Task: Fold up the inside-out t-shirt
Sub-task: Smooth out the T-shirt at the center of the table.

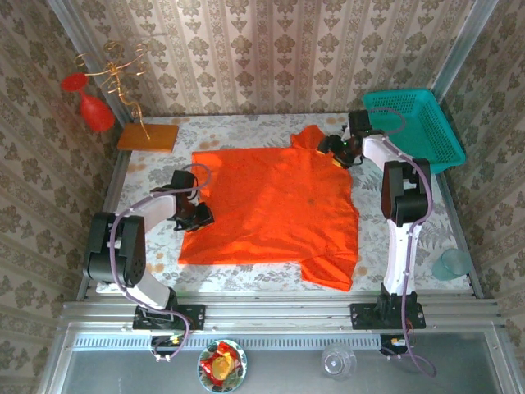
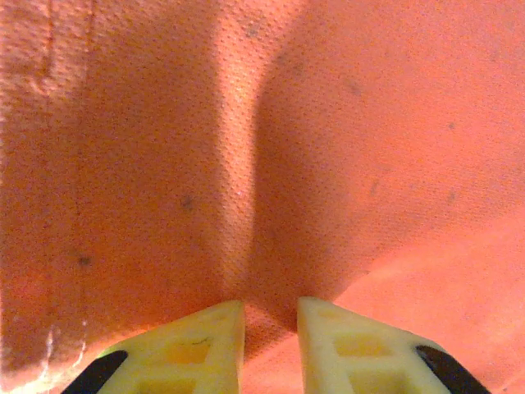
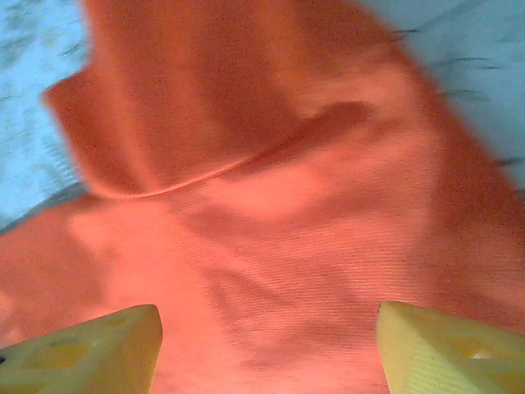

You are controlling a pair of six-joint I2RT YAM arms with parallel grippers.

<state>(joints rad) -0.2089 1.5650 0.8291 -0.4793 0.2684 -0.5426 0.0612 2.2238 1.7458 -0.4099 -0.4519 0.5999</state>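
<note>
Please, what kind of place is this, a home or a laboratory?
Probably a robot test booth dressed like a home: wallpaper in a metal frame, arms bolted to a rail, flowered table cover.

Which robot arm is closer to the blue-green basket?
Right. The right gripper is at the far right corner of the t-shirt, close beside the basket. The left gripper is at the t-shirt's left edge, with the whole shirt between it and the basket.
</note>
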